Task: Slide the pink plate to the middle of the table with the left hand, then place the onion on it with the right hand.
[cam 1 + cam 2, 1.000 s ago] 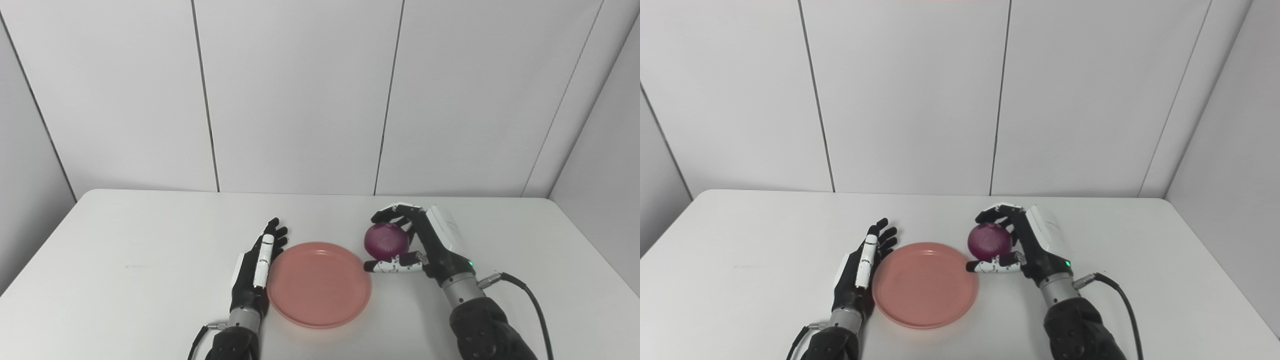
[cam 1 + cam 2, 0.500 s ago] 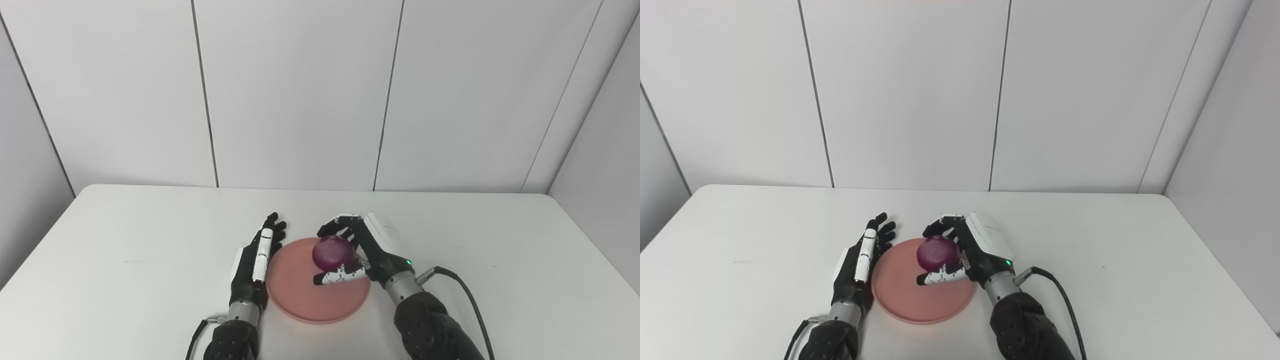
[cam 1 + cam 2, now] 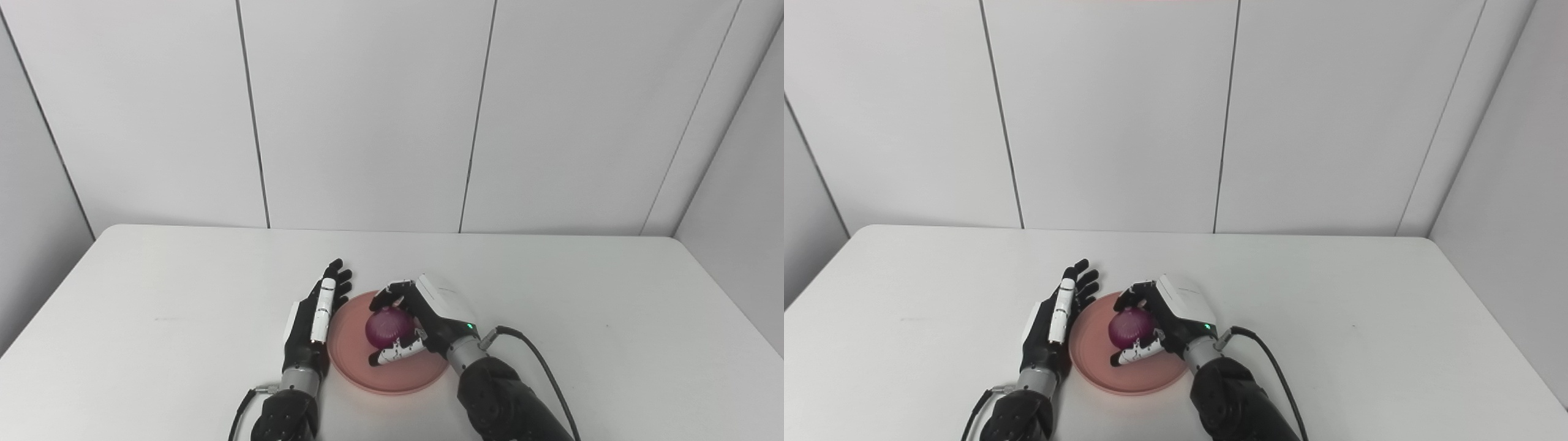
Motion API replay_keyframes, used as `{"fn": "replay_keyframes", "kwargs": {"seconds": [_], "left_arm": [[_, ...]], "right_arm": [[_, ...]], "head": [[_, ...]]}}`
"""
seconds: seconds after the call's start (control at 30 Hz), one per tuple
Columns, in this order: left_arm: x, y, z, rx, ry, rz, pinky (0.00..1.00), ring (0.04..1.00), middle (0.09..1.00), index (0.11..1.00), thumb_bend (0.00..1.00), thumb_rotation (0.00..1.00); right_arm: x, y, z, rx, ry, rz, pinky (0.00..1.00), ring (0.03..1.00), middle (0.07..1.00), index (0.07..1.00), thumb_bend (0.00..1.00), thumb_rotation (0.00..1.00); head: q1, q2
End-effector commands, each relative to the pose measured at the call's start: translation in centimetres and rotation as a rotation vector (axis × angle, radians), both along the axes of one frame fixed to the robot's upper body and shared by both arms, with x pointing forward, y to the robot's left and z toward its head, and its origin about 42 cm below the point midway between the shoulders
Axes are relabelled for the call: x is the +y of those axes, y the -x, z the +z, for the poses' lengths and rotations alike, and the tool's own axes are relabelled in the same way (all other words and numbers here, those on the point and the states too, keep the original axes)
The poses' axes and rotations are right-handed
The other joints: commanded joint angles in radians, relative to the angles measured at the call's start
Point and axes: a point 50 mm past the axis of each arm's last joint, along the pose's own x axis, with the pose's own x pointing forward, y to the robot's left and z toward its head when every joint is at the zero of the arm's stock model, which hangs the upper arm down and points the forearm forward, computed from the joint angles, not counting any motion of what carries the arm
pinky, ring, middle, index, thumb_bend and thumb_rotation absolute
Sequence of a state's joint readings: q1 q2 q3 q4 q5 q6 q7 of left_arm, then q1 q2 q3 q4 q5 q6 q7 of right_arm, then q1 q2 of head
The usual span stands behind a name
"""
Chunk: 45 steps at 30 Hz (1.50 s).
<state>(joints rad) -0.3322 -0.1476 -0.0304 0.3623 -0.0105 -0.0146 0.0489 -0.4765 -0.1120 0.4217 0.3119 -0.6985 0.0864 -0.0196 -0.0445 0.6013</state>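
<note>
A pink plate point(image 3: 355, 367) lies on the white table point(image 3: 153, 288) near its front middle. Over the plate's centre my right hand point(image 3: 422, 318) is shut on a purple onion point(image 3: 388, 326), fingers curled across its far side and thumb under its near side. Whether the onion touches the plate I cannot tell. My left hand point(image 3: 313, 318) rests edge-on against the plate's left rim, open, fingers straight and pointing away from me. In the right eye view the onion point(image 3: 1130, 326) sits above the plate point(image 3: 1093, 361), between the left hand point(image 3: 1056, 321) and the right hand point(image 3: 1173, 315).
A black cable point(image 3: 545, 373) trails from my right wrist across the table toward the front right. White wall panels point(image 3: 367, 110) close off the far edge and both sides of the table.
My right hand carried the onion leftward from beside the plate's right rim to above its centre and lowered it. The left hand stayed against the left rim. The camera tilted slightly.
</note>
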Motion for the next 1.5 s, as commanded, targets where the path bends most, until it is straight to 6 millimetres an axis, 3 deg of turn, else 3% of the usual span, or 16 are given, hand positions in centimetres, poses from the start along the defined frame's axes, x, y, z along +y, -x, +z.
{"fn": "replay_keyframes", "kwargs": {"seconds": [0.0, 0.23, 0.37, 0.43, 0.47, 0.53, 0.63, 1.1, 1.47], "left_arm": [[-0.3, -0.5, 0.8, -0.011, 0.001, 0.004, 0.91, 0.899, 0.886, 0.883, 0.54, 1.00], [-0.3, -0.5, 0.9, -0.008, 0.003, 0.004, 0.91, 0.899, 0.886, 0.886, 0.53, 1.00], [-0.3, -0.5, 0.9, -0.011, 0.006, 0.002, 0.91, 0.901, 0.887, 0.887, 0.53, 1.00], [-0.2, -0.5, 0.9, -0.013, 0.007, 0.003, 0.90, 0.901, 0.888, 0.887, 0.52, 1.00], [-0.2, -0.5, 0.9, -0.013, 0.005, 0.003, 0.90, 0.901, 0.889, 0.888, 0.53, 1.00], [-0.2, -0.5, 0.8, -0.013, 0.002, 0.004, 0.90, 0.903, 0.891, 0.887, 0.54, 1.00], [-0.2, -0.5, 0.8, -0.010, 0.003, 0.005, 0.90, 0.903, 0.892, 0.885, 0.54, 1.00], [0.2, -0.6, 0.9, -0.004, 0.005, 0.002, 0.92, 0.912, 0.896, 0.891, 0.54, 1.00], [0.5, -0.6, 0.8, -0.011, -0.004, -0.003, 0.92, 0.906, 0.893, 0.891, 0.52, 1.00]], "right_arm": [[0.6, -0.8, 1.3, -0.062, 0.006, 0.046, 0.54, 0.455, 0.478, 0.513, 0.52, 0.00], [0.2, -0.4, 0.6, -0.067, 0.004, 0.046, 0.54, 0.453, 0.468, 0.529, 0.51, 0.00], [0.2, 0.1, 0.8, -0.078, -0.001, 0.044, 0.59, 0.574, 0.483, 0.510, 0.52, 0.01], [0.2, 0.3, 0.9, -0.088, -0.004, 0.043, 0.62, 0.615, 0.592, 0.501, 0.52, 0.13], [0.2, 0.5, 1.0, -0.093, -0.008, 0.044, 0.64, 0.637, 0.627, 0.601, 0.64, 0.33], [0.1, 0.8, 1.2, -0.097, -0.017, 0.049, 0.67, 0.663, 0.663, 0.678, 0.74, 0.52], [-0.1, 1.3, 1.8, -0.105, -0.015, 0.054, 0.72, 0.712, 0.712, 0.742, 0.81, 0.68], [-2.2, 3.3, 3.3, -0.125, -0.090, 0.080, 0.83, 0.846, 0.856, 0.899, 0.95, 0.89], [-4.3, 4.3, 4.1, -0.169, -0.177, 0.043, 0.78, 0.851, 0.872, 0.914, 0.94, 0.93]], "head": [[0.001, -0.001], [0.002, 0.000], [0.001, 0.000], [0.001, 0.000], [0.001, 0.000], [0.001, 0.000], [0.001, 0.000], [-0.001, 0.002], [-0.001, 0.000]]}}
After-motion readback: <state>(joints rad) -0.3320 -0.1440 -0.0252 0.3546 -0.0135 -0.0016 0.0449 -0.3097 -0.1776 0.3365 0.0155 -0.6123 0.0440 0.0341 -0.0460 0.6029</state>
